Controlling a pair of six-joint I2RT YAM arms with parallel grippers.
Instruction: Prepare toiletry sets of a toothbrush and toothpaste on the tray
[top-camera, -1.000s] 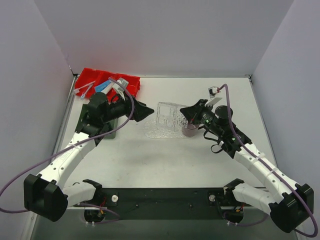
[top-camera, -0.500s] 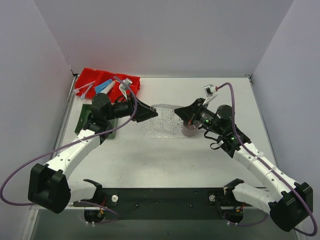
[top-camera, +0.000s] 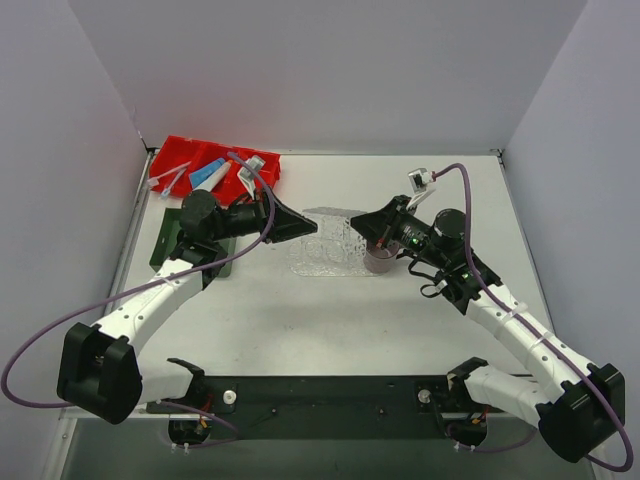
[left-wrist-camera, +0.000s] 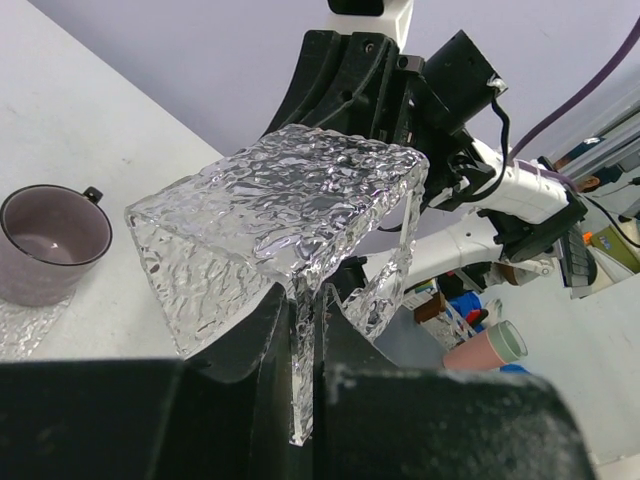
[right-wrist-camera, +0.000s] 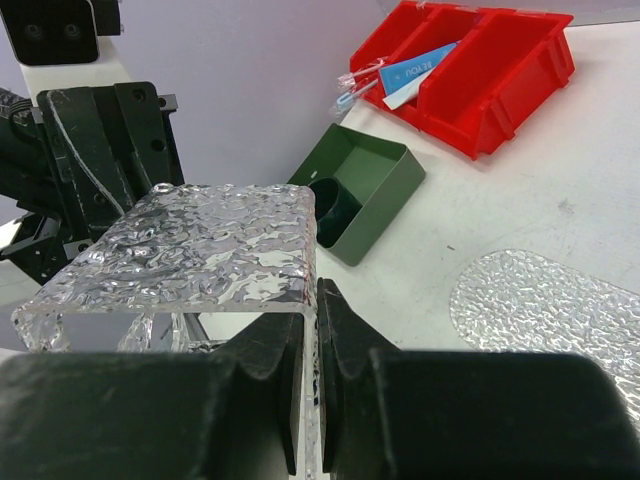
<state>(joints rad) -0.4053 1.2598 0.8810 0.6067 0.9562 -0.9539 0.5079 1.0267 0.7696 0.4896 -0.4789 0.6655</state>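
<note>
Left gripper (left-wrist-camera: 302, 300) has swung in and pinches one wall of the clear box (left-wrist-camera: 280, 205), right gripper (right-wrist-camera: 312, 300) pinching the opposite one; tray (right-wrist-camera: 540, 300) lies mid-table, toothpaste (top-camera: 207, 174) unpicked in the far-left-corner red bin (top-camera: 262, 178), so no set is begun.

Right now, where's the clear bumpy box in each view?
Top external: clear textured box mid-table, held over the far side of the oval tray.
Left wrist: centre frame, one wall pinched by the left gripper.
Right wrist: left of centre, one wall pinched by the right gripper.
Shared landmark: the oval tray, bottom-left corner in left wrist, lower right in right wrist.
</note>
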